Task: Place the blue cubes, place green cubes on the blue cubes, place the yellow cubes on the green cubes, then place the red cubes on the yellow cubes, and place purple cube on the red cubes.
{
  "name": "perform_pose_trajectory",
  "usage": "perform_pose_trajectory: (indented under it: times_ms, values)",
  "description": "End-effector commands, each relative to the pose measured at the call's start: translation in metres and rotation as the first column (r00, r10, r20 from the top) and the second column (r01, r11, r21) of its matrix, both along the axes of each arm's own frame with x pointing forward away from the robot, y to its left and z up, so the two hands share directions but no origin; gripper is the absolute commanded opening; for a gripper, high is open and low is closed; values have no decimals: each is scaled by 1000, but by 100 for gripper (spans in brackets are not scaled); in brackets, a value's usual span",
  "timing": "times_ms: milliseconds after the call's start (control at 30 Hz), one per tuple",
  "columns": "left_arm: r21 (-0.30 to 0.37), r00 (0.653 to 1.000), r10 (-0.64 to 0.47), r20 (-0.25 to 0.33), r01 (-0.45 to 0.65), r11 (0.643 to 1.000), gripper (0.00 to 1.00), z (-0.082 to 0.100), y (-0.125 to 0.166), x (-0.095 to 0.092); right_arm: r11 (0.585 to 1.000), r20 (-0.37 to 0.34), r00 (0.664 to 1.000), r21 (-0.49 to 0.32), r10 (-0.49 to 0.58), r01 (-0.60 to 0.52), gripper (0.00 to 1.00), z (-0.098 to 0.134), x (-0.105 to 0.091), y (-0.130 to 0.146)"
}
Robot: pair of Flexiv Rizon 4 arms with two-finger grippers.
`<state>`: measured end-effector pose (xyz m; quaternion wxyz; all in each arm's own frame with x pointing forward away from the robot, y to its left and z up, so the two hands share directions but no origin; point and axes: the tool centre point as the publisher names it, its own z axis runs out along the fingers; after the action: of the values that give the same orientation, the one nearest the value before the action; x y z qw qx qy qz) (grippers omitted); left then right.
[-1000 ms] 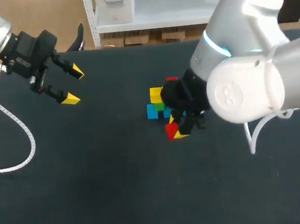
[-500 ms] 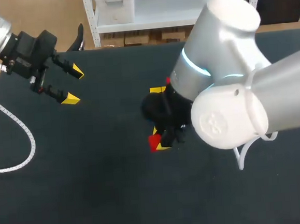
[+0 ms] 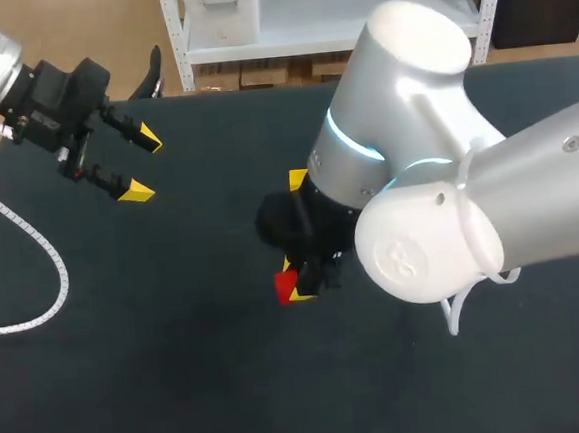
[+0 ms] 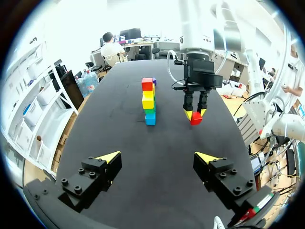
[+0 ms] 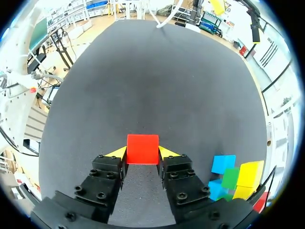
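- I am pinching the red cube [image 5: 142, 145] between both fingers of my right gripper [image 5: 142, 153].
- Just beside it the stack [image 4: 149, 102] is standing: blue, green, yellow, one red on top.
- I am judging this the red-on-yellow step. Next, I should be opening my right gripper and letting the red cube go on the table, away from the stack.
- My arm is hiding the stack from overhead, and the purple bit behind its top is perhaps a cube.
- Farther off, my left gripper [image 3: 137, 166] is hanging wide open, holding nothing.
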<state>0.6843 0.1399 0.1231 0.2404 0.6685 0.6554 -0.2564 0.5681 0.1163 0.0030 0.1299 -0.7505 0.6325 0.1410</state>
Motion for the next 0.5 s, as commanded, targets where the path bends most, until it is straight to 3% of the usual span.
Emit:
perform_pose_trajectory:
  times_ms: [33, 133, 200, 233, 500]
  values:
    - [-3, 1000, -2, 3, 2, 1000, 100, -1, 1, 0, 1000, -6, 1000, 1, 4, -4, 49, 0, 2, 1]
    - [-3, 1000, -2, 3, 2, 1000, 100, -1, 1, 0, 1000, -10, 1000, 1, 4, -4, 56, 0, 2, 0]
    - [-3, 1000, -2, 3, 2, 1000, 100, -1, 1, 0, 1000, -12, 1000, 2, 2, -1, 95, 0, 0, 0]
    - [-3, 1000, -2, 3, 2, 1000, 100, -1, 1, 0, 1000, -12, 1000, 3, 1, -1, 100, 0, 0, -1]
    - [-3, 1000, -2, 3, 2, 1000, 100, -1, 1, 0, 1000, 23, 1000, 10, -7, 7, 100, 15, 1, -12]
